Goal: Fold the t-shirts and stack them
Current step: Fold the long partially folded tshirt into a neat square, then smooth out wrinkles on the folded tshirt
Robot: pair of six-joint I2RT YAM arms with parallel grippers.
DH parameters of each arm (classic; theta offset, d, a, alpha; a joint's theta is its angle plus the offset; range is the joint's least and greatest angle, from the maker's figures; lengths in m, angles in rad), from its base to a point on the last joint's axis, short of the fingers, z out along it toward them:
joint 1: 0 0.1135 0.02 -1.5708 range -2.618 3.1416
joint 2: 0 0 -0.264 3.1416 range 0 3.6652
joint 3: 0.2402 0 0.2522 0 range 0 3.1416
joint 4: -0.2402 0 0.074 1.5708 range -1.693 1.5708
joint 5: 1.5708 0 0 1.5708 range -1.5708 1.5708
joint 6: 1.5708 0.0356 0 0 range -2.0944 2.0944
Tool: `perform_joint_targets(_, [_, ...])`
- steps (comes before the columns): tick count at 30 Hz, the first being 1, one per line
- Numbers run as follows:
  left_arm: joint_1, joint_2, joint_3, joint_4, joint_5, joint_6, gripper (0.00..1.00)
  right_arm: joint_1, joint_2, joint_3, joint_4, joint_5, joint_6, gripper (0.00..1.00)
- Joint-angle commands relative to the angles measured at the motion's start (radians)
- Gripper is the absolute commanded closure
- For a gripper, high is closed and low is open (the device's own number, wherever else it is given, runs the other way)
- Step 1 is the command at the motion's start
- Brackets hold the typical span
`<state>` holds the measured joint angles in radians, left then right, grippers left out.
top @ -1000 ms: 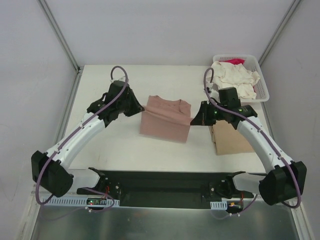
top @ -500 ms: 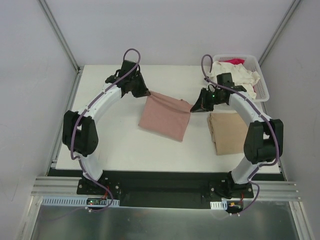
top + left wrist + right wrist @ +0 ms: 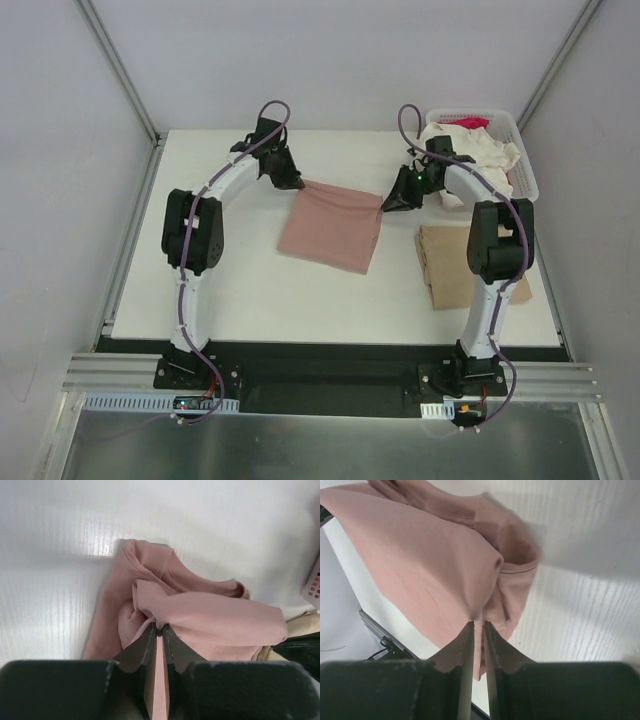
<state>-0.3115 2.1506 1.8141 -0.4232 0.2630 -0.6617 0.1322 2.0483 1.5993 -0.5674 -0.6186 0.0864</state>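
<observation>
The white table [image 3: 220,270] carries a folded dusty-pink t-shirt [image 3: 332,228] at its middle, with a folded tan t-shirt [image 3: 455,268] lying apart on the right. The left gripper [image 3: 297,184] pinches the pink shirt's far-left corner in nearly closed jaws. The right gripper [image 3: 388,207] nips its far-right corner the same way.

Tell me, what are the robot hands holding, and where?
Both pinch the pink shirt: left gripper its far left corner, right gripper its far right corner.

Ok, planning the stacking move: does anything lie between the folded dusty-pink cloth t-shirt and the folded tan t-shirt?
Nothing visible: bare white table separates the dusty-pink t-shirt from the tan t-shirt, though the right arm overhangs it.
</observation>
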Motion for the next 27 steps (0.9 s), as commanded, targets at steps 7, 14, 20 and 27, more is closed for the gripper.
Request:
perform_joint_targets(7, [0.017, 0.028, 0.090, 0.015, 0.128, 0.050, 0.29, 0.007, 0.020, 0.106, -0.058, 0.039, -0.013, 0.03])
perform_joint_targets(14, [0.003, -0.161, -0.042, 0.017, 0.082, 0.042, 0.01, 0.093, -0.187, 0.027, -0.039, -0.001, -0.059, 0.03])
perform_joint_targets(20, [-0.032, -0.166, -0.010, 0.023, 0.137, 0.039, 0.01, 0.133, -0.200, -0.019, 0.105, -0.055, 0.041, 0.03])
perform_joint_targets(27, [-0.032, 0.104, 0.223, 0.026, 0.266, 0.002, 0.01, 0.130, 0.008, 0.135, 0.146, -0.095, 0.113, 0.03])
